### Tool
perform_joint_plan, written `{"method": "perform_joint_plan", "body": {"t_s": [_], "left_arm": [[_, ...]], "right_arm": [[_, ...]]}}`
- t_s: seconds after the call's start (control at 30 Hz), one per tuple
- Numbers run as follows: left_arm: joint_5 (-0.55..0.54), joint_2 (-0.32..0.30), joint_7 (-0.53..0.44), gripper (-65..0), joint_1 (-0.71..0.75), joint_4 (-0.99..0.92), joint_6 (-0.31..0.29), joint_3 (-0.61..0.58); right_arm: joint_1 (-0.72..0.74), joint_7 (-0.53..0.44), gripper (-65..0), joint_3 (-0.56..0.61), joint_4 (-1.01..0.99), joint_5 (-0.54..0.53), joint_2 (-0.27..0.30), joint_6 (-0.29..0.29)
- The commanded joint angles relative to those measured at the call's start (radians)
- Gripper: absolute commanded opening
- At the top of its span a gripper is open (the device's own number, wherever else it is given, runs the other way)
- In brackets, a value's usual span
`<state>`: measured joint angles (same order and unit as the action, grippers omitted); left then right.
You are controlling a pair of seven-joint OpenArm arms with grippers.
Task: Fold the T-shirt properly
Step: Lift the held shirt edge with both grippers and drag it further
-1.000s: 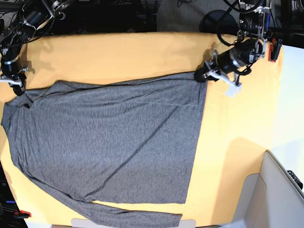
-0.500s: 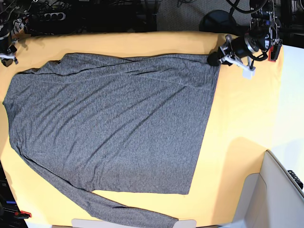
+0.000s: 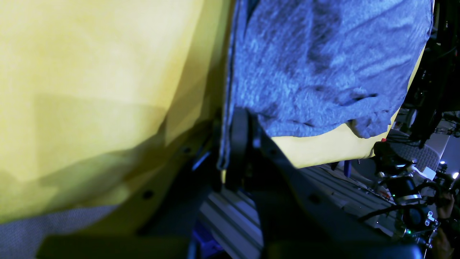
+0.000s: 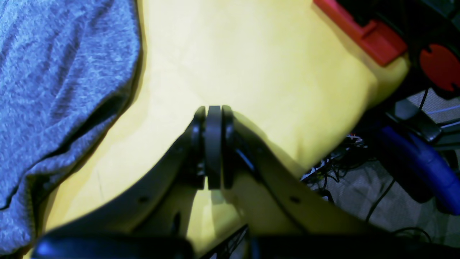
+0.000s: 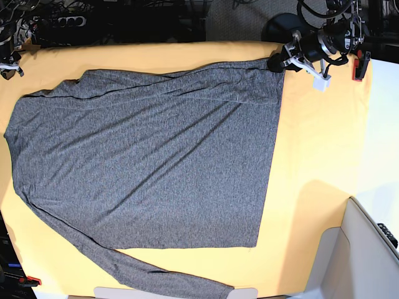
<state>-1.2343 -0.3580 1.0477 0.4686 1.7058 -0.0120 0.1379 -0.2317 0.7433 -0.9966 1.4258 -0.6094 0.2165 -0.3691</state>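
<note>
T-shirt [image 5: 143,162]: one long-sleeved grey shirt, spread nearly flat across the yellow-orange cloth [image 5: 318,156] that covers the table, hem toward the base view's right, collar and shoulders toward its left, one sleeve [image 5: 156,277] trailing along the near edge. Left gripper [image 5: 278,62]: closed on the far hem corner of the shirt, at the table's far right corner; the wrist view shows a thin edge of grey fabric running down between the shut jaws. Right gripper [image 4: 212,144]: jaws pressed together with nothing between them, over bare yellow cloth just beside the shirt's shoulder edge, at the far left corner of the base view. Step in hand, as judged: laying the shirt out square before any fold. To do it well, the held corner wants a light outward pull so the hem lies straight, then a clean release without dragging the cloth beneath; the free gripper would need a fresh hold on the shoulder to even the far edge, which runs slightly slanted. Material: soft, thin heathered knit, plain, with shallow diagonal ripples across the body and a small rumple at the shoulder; likely to stretch and slide when tugged. Underlay: smooth matte cloth, lying flat.
</note>
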Motion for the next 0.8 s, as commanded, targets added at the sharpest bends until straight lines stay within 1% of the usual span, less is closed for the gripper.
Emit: {"method": "perform_joint_plan", "body": {"t_s": [0.0, 0.1, 0.13, 0.23, 0.3, 0.33, 0.4, 0.47, 0.6, 0.77], "left_arm": [[0.001, -0.009, 0.015, -64.7, 0.006, 0.012, 0.004, 0.004], [0.003, -0.011, 0.015, -64.7, 0.005, 0.01, 0.004, 0.001], [0.003, -0.011, 0.015, -64.7, 0.003, 0.01, 0.004, 0.001], [0.003, -0.011, 0.015, -64.7, 0.003, 0.009, 0.002, -0.001], [0.003, -0.009, 0.015, -64.7, 0.003, 0.009, 0.002, -0.001], [0.003, -0.009, 0.015, -64.7, 0.003, 0.009, 0.002, -0.001], [0.003, -0.011, 0.015, -64.7, 0.002, 0.009, 0.002, 0.001], [0.003, -0.013, 0.015, -64.7, 0.002, 0.009, 0.002, 0.004], [0.003, -0.013, 0.015, -64.7, 0.002, 0.007, 0.002, 0.004], [0.003, -0.013, 0.013, -64.7, 0.002, 0.007, 0.002, 0.001]], "right_arm": [[0.005, 0.011, -65.0, 0.002, 0.013, -0.025, -0.002, -0.001], [0.033, 0.1, -65.0, 0.026, 0.01, -0.082, -0.006, -0.003], [0.047, 0.134, -64.0, 0.023, 0.008, -0.108, -0.012, -0.003], [0.081, 0.204, -57.5, 0.018, 0.007, -0.172, -0.048, -0.003], [0.097, 0.23, -52.7, 0.018, 0.007, -0.214, -0.065, -0.003], [0.105, 0.241, -50.0, 0.018, 0.007, -0.235, -0.076, -0.001], [0.117, 0.258, -46.6, 0.018, 0.007, -0.264, -0.099, -0.001], [0.125, 0.267, -44.2, 0.017, 0.007, -0.294, -0.122, -0.001], [0.125, 0.266, -43.7, 0.017, 0.007, -0.346, -0.156, -0.001], [0.117, 0.267, -43.7, 0.018, 0.005, -0.376, -0.157, -0.001]]}}
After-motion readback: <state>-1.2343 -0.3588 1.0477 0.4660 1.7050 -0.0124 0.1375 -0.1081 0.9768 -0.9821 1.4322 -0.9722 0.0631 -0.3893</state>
